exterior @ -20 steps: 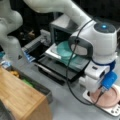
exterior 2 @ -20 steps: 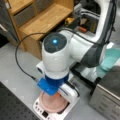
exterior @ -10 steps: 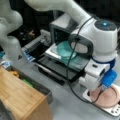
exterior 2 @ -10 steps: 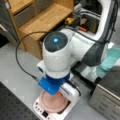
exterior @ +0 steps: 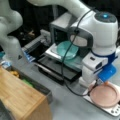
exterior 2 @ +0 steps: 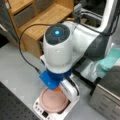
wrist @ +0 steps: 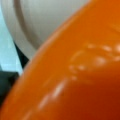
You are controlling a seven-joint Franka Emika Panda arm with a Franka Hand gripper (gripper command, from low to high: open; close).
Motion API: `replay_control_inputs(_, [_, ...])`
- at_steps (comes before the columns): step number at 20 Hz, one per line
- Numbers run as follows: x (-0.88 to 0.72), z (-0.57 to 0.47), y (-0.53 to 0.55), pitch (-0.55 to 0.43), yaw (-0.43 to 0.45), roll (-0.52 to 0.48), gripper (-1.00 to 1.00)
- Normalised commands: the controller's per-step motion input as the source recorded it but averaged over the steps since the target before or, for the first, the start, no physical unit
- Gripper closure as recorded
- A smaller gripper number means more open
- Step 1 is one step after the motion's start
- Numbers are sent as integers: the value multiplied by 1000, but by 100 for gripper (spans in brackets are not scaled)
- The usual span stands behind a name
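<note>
My gripper, with its blue camera mount, hangs just above a pink pan. The pan rests on a white electric cooktop. The gripper is shut on an orange object, which fills most of the wrist view. Only a small orange tip shows under the fingers in both front views. A pale pan rim shows behind the orange object in the wrist view.
A teal plate lies on a shiny tray by a grey oven-like box. A black tray sits in front of it. A wooden cabinet stands nearby, and a black cable trails from the wrist.
The wrist has risen a little over the pink pan, still carrying the orange object. The pan and cooktop have not moved.
</note>
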Motion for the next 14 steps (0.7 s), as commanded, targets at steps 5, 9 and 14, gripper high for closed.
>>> replay_control_inputs(5, [-352,54,-34,-82,-369,44,100])
replay_control_inputs(9, [-357,-56,-92,-86,-330,46,100])
replay_control_inputs(14, [-425,8,-162,-123,-334,50,100])
